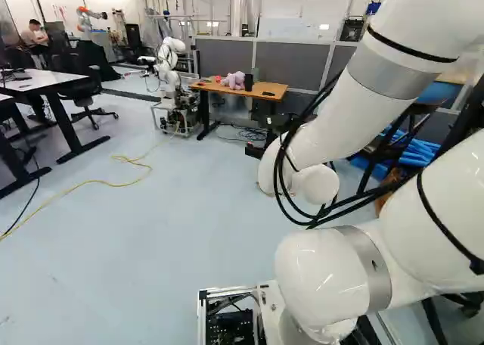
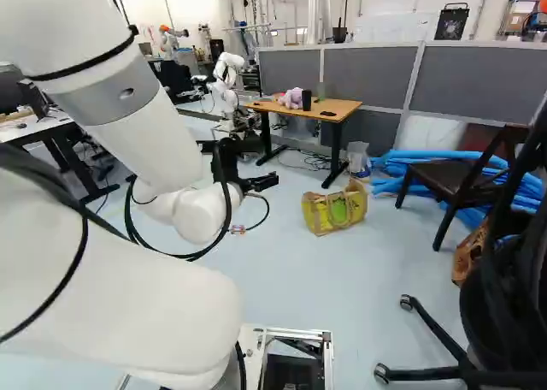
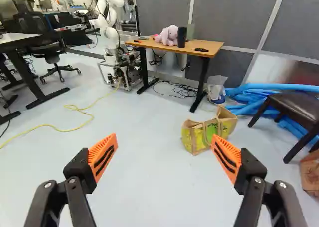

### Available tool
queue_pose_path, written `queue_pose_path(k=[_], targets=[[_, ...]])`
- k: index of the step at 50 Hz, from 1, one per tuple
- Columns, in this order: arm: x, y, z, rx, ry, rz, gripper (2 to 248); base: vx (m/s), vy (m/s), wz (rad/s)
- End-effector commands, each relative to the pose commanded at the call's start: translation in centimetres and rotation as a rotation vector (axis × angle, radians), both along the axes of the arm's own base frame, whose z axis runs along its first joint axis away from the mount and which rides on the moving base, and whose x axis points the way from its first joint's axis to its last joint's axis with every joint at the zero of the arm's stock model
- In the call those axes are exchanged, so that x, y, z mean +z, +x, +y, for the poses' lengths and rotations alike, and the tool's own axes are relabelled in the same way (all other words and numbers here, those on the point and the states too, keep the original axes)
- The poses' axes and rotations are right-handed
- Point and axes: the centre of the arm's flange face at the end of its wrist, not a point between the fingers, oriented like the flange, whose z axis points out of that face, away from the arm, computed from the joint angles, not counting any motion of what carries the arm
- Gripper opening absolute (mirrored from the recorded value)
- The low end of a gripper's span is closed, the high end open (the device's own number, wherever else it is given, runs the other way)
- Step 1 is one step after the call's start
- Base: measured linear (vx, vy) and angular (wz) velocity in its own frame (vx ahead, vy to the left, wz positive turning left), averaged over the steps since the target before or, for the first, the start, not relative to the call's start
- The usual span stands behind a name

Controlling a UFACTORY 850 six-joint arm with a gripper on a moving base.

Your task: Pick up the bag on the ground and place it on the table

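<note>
In the right base view the black gripper [image 2: 258,183] reaches out from the arm, short of the bag. Its orange-padded fingers stand wide open in the wrist view, with nothing between them; there the gripper [image 3: 164,155] has the bag farther ahead, toward one finger's side. The yellow-green and tan bag [image 2: 335,209] sits on the floor, its handle loop showing; the arm hides it in the left base view. Beyond it stands the wooden-topped table [image 2: 344,108], also seen as the table [image 3: 209,46] in the wrist view, carrying a plush toy [image 3: 167,35] and a black cup [image 3: 182,37].
Blue tubes [image 2: 395,169] and a dark chair [image 2: 453,178] stand right of the bag; a clear plastic bag [image 3: 216,87] is by the table leg. Another robot [image 3: 110,33] stands beside the table. A yellow cable [image 1: 113,184] crosses the floor. A wheeled chair [image 2: 487,347] is near at right.
</note>
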Motion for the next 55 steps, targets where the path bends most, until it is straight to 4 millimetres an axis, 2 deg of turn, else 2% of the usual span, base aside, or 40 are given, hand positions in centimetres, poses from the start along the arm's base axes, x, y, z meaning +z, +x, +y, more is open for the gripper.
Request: queue_pose_path(k=[55], targets=[[0.0, 0.0, 0.0, 0.0, 0.0, 0.0, 247, 0.258, 0.042, -0.029]])
